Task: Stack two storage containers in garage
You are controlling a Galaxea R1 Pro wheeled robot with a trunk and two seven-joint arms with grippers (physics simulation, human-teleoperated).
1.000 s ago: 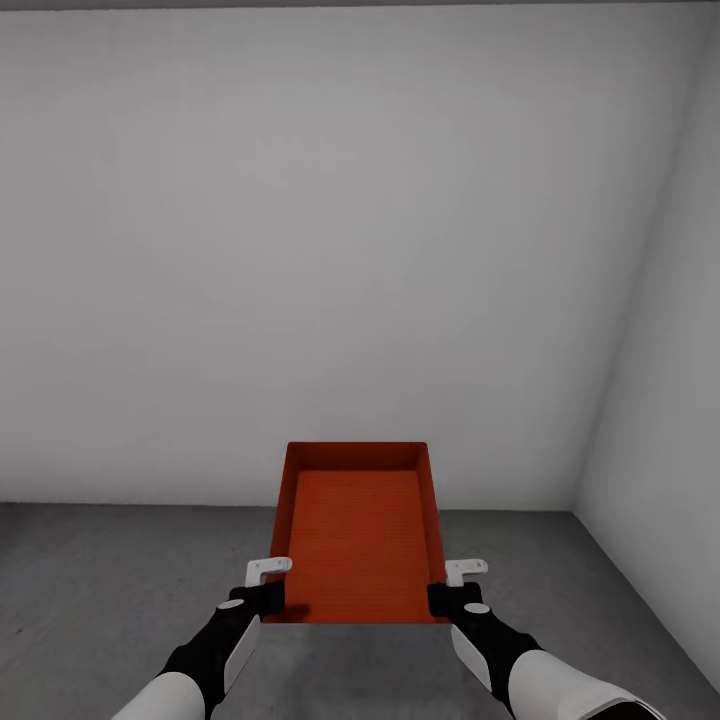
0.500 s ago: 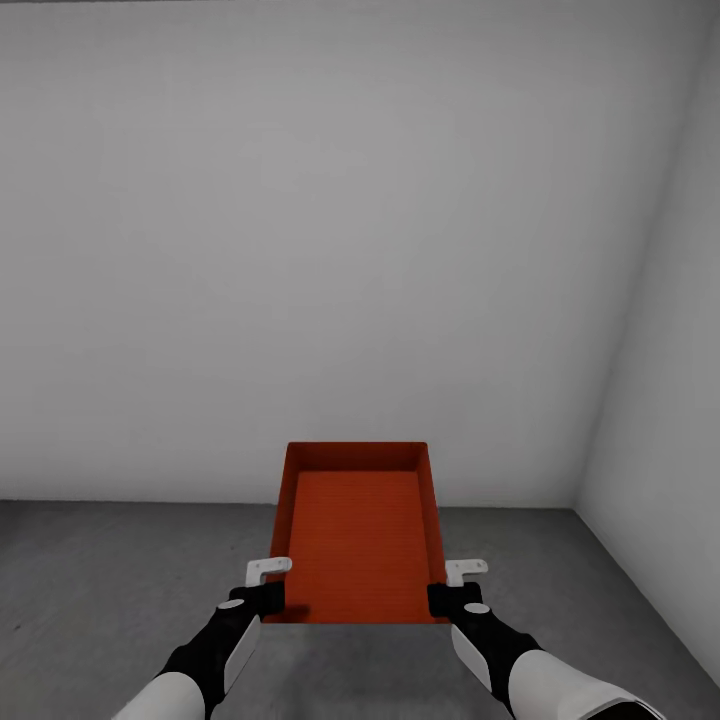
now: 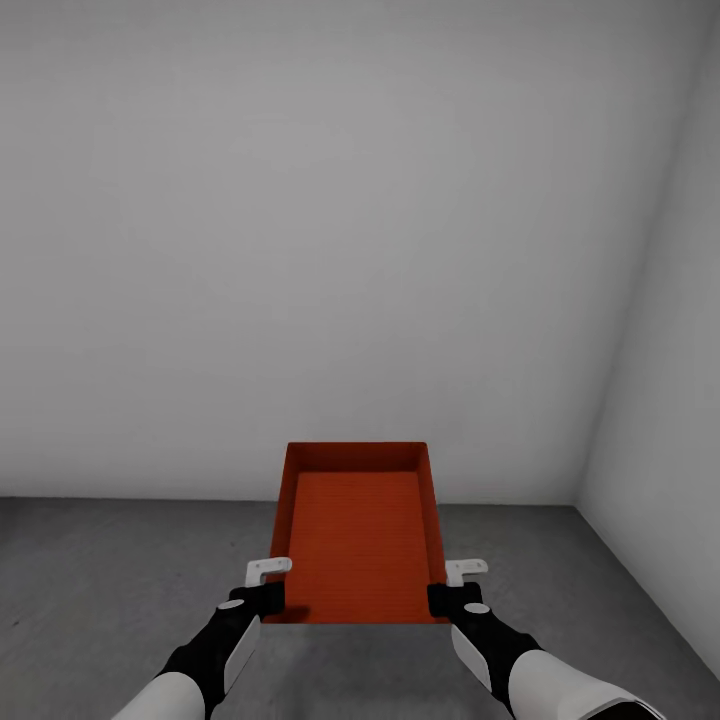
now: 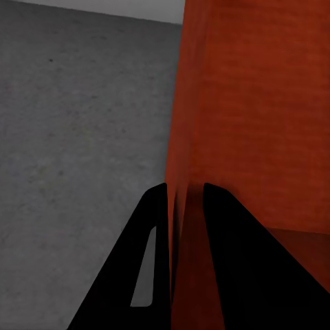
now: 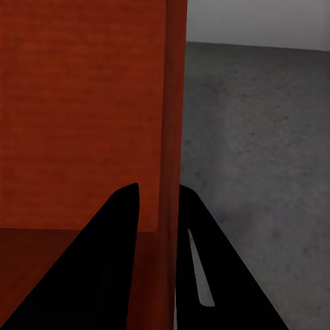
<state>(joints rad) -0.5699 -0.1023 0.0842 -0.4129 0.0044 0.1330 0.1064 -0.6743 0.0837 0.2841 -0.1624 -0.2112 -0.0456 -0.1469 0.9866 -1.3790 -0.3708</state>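
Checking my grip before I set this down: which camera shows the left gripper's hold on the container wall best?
The left wrist view: the left gripper has one dark finger on each side of the storage container wall. The head view shows the gripper at the near left corner, contact unclear. The right wrist view shows the opposite wall.

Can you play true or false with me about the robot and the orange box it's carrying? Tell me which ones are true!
1. Both grippers pinch the storage container. True: the left gripper grips one side wall, the right gripper the other.
2. The container is full of toys. False: its inside is bare.
3. The floor is dark grey. True.
4. The container is upside down. False: its open side faces up.
5. A second container sits on the floor ahead. False: the stretch of floor ahead, up to the white wall, holds no container.
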